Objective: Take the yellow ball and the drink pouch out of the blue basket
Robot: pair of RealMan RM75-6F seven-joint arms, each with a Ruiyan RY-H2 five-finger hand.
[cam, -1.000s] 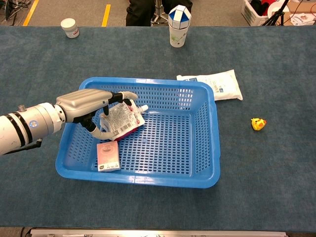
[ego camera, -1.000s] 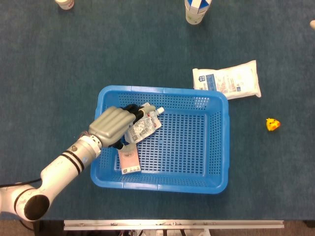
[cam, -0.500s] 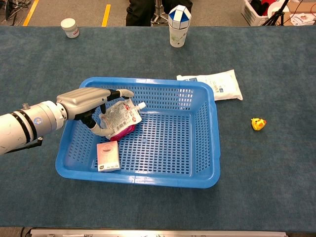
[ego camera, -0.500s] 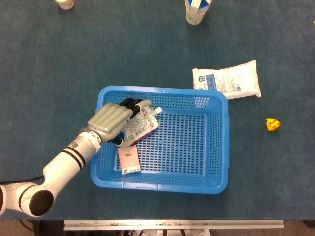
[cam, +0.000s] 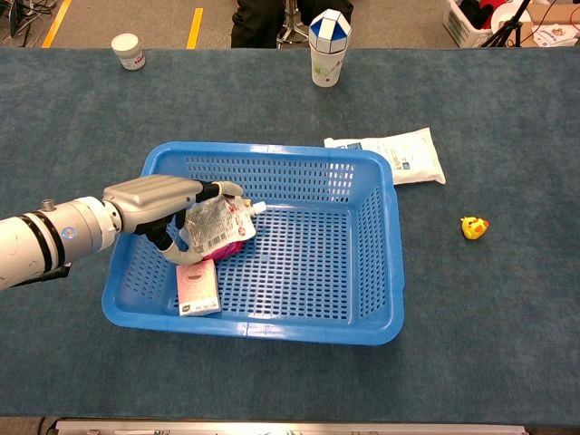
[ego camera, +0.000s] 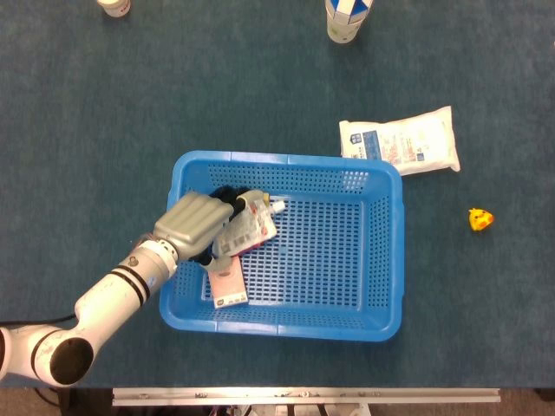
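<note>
The blue basket serves as the landmark on the dark blue table. Inside its left part, the left hand has its fingers wrapped around the drink pouch, which is tilted with its white spout pointing toward the basket's middle; the hand's grey back faces up and hides most of the fingers. Just beneath the pouch, on the basket floor near the front-left corner, lies a small pink card packet. The yellow ball sits on the table well to the right of the basket, outside it. A white snack bag lies just beyond the basket's far-right corner. Farther behind the basket stands a blue-and-white cup, and far back to the left a small white jar. The right hand shows in neither view.
</note>
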